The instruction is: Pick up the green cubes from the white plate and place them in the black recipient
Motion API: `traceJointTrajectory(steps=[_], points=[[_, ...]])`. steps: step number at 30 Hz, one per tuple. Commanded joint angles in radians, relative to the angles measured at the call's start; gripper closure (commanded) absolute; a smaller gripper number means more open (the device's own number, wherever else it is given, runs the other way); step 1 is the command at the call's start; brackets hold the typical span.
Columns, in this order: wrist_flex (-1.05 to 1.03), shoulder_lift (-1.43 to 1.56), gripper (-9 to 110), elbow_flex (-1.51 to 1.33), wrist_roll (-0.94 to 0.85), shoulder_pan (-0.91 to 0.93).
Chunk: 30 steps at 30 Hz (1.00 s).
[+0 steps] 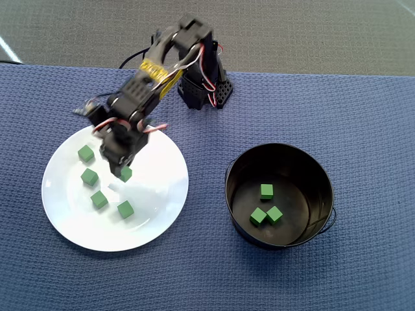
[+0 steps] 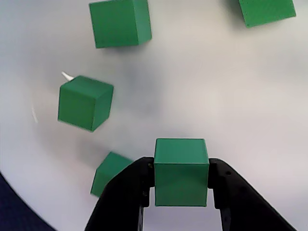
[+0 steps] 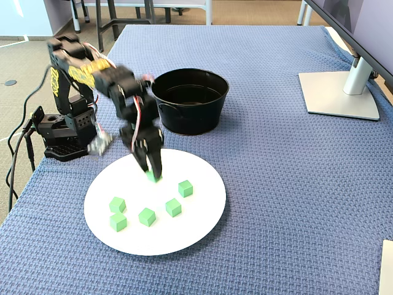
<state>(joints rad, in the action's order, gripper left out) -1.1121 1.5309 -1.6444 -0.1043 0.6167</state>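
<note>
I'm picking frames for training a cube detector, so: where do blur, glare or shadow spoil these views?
Fixed view: the arm's forearm and gripper are motion-smeared; the loose green cubes stay sharp. Wrist view: the held cube is crisp, and the one at left is slightly smeared. Overhead view: the white plate is bright with soft shadow under the arm.
</note>
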Motion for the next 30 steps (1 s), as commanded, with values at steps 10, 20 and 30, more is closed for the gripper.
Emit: traceJointTrajectory(steps=[10,20,30], points=[[-0.27,0.537,102,0.023,0.166,-0.563],[-0.189,0.316,102,0.124,0.233,-1.023],[-0.104,0.242,72,0.132,0.239,-1.069]])
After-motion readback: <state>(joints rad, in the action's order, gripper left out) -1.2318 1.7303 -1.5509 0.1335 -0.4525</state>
